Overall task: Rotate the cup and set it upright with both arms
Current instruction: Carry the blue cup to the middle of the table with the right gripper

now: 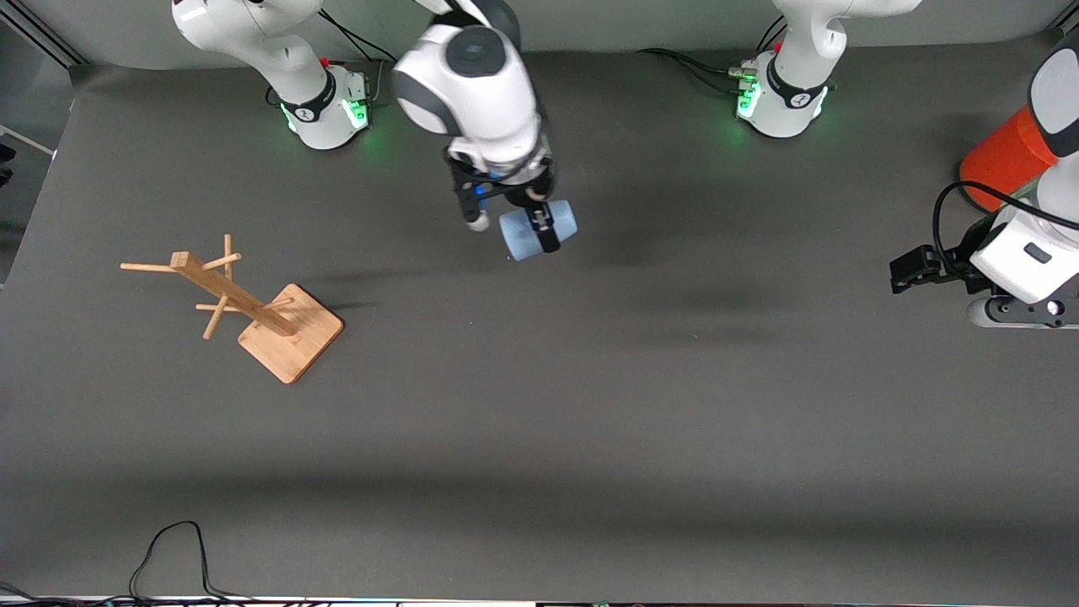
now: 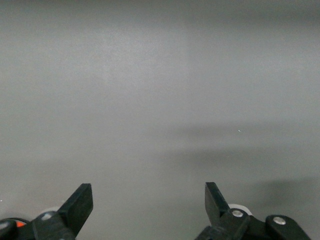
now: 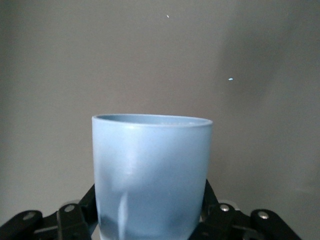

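The light-blue cup (image 1: 518,236) is held on its side in the air by my right gripper (image 1: 544,236), over the middle of the table on the robots' side. In the right wrist view the cup (image 3: 152,165) fills the space between the black fingers (image 3: 85,202), its rim pointing away from the wrist. The right gripper is shut on it. My left gripper (image 1: 906,274) waits at the left arm's end of the table, open and empty. The left wrist view shows its gripper (image 2: 148,200) spread wide over bare grey table.
A large orange-red can (image 1: 1003,160) stands at the left arm's end, partly hidden by that arm. A wooden mug tree (image 1: 253,308) on a square base stands toward the right arm's end. A black cable (image 1: 173,539) loops at the table's near edge.
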